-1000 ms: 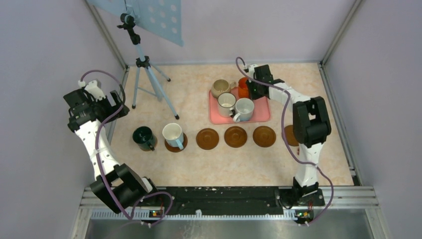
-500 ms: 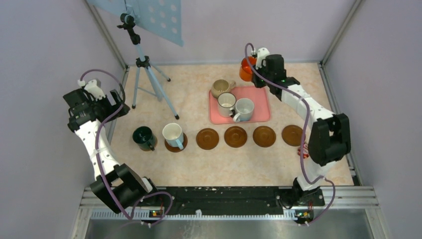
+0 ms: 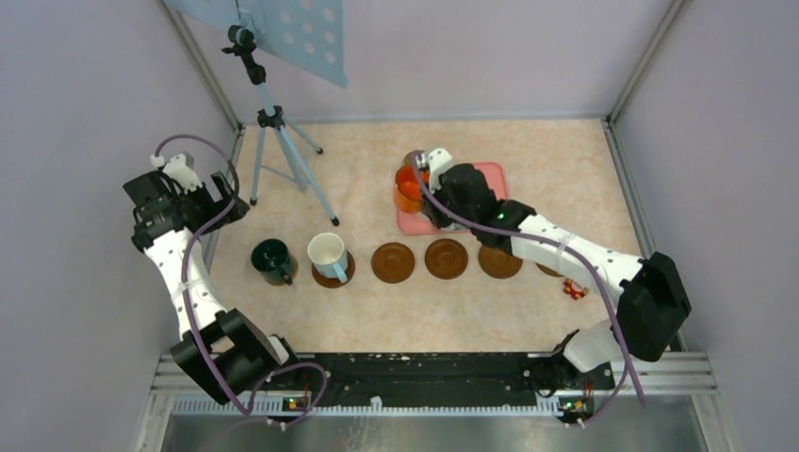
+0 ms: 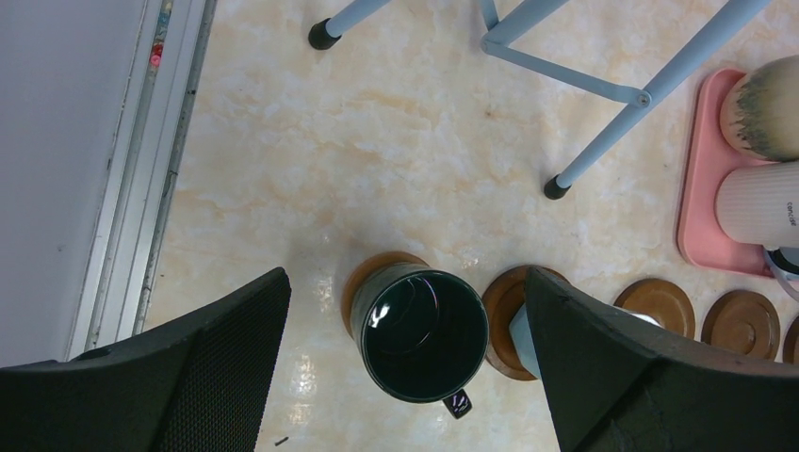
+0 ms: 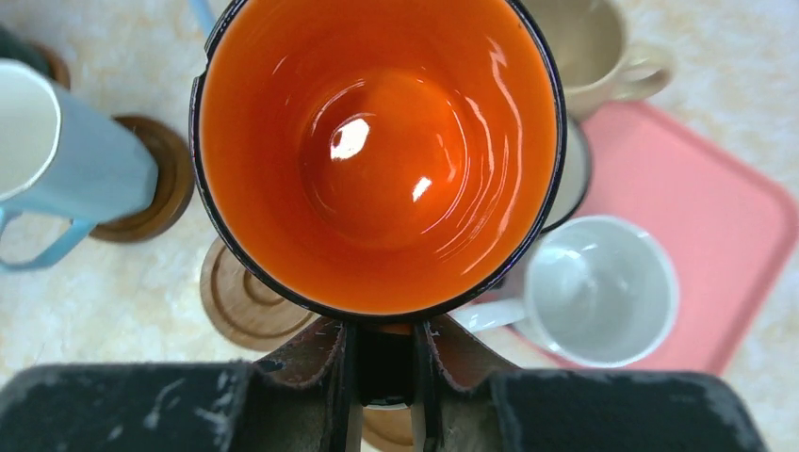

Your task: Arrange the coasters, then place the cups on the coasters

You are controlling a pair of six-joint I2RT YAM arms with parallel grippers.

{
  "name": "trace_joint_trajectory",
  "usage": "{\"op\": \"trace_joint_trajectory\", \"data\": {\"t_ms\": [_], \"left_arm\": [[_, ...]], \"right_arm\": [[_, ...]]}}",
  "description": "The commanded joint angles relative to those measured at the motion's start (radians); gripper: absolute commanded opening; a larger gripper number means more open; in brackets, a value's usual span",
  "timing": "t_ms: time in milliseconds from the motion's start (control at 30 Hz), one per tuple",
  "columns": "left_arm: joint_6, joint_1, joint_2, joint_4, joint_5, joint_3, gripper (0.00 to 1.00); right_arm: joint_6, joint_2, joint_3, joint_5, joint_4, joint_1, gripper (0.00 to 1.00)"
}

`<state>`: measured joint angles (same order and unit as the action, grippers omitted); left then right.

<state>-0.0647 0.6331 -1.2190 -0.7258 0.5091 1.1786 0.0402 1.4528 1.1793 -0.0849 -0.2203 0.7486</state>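
At far left my left gripper [image 4: 405, 280] hangs wide open above the dark green cup [image 3: 271, 258], which sits on its coaster. Mid-frame, my right gripper [image 5: 382, 365] pinches the orange cup [image 3: 409, 188], aloft beside the pink tray [image 3: 490, 174]. I'd keep it level, then lower it centred onto the bare coaster [image 3: 392, 263] below.

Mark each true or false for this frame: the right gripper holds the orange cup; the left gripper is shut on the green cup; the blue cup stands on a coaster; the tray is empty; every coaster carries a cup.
1. The right gripper holds the orange cup. True.
2. The left gripper is shut on the green cup. False: it is open, above the cup, holding nothing.
3. The blue cup stands on a coaster. True.
4. The tray is empty. False: a white cup stands on it.
5. Every coaster carries a cup. False: at least two bare coasters lie beside the blue cup.
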Motion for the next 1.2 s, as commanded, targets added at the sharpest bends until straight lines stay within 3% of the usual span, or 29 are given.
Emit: {"op": "trace_joint_trajectory", "data": {"t_ms": [0,167,600,1167], "left_arm": [[0.013,-0.003,0.034,0.029,0.026,0.007,0.99],[0.011,-0.004,0.041,0.023,0.018,0.007,0.99],[-0.004,-0.004,0.071,0.004,-0.006,-0.025,0.99],[-0.017,-0.004,0.071,-0.012,-0.009,-0.038,0.99]], "right_arm": [[0.068,-0.067,-0.068,-0.132,0.143,0.088,0.0],[0.073,-0.047,-0.135,-0.18,0.196,0.187,0.0],[0.138,0.063,-0.234,-0.201,0.343,0.295,0.0],[0.232,0.17,-0.216,-0.346,0.273,0.385,0.0]]}}
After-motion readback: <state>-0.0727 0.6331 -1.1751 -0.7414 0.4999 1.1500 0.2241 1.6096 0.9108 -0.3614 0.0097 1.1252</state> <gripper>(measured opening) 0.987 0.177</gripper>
